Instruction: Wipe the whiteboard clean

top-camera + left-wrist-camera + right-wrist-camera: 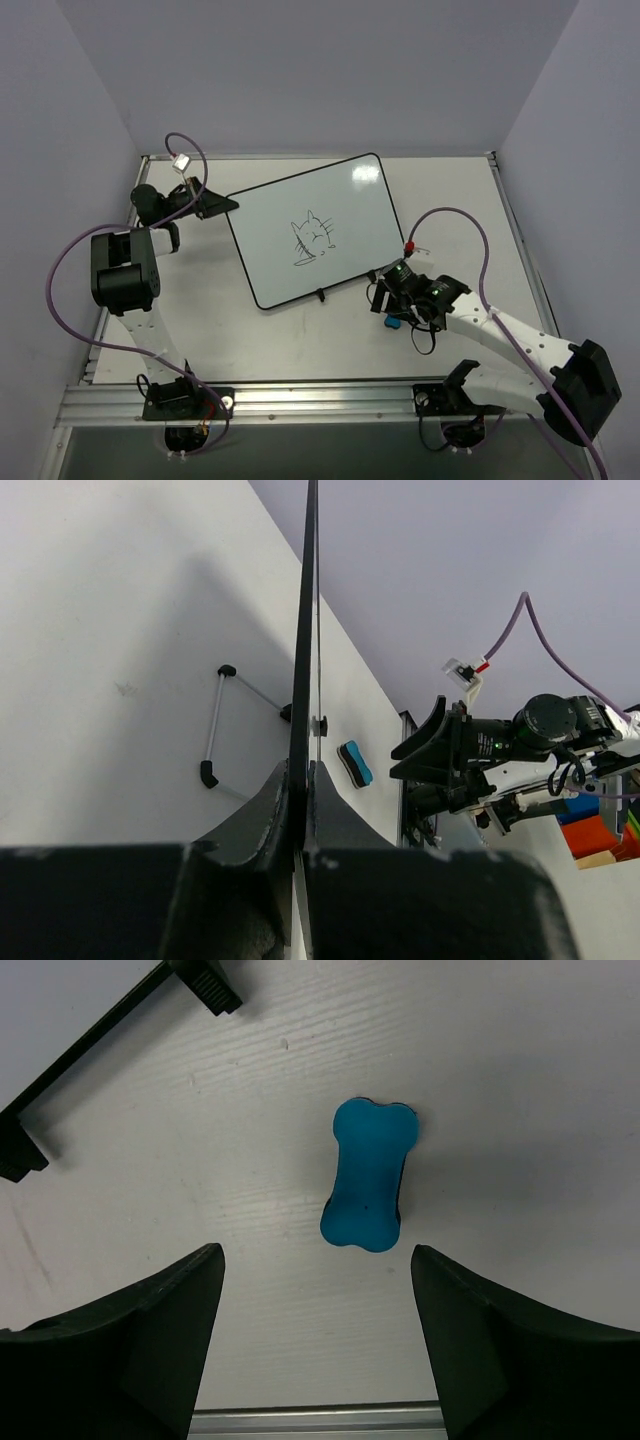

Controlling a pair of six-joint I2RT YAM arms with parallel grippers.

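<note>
The whiteboard (330, 215) lies tilted across the middle of the table, with a black cat doodle (312, 243) on it and two black clips on its near long edge. My left gripper (218, 205) is shut on the board's left edge. In the left wrist view the board shows edge-on (303, 630) between the closed fingers (270, 810). My right gripper (398, 305) is open just off the board's near right corner, above the small blue eraser (368, 1175), which lies flat on the table ahead of the wide-apart fingers (160, 1320). The eraser also shows in the left wrist view (354, 764).
The board's black frame with its two clips (205, 982) crosses the right wrist view's top left. An aluminium rail (300, 400) runs along the table's near edge. Grey walls enclose the table on three sides. Purple cables (460, 215) loop over both arms.
</note>
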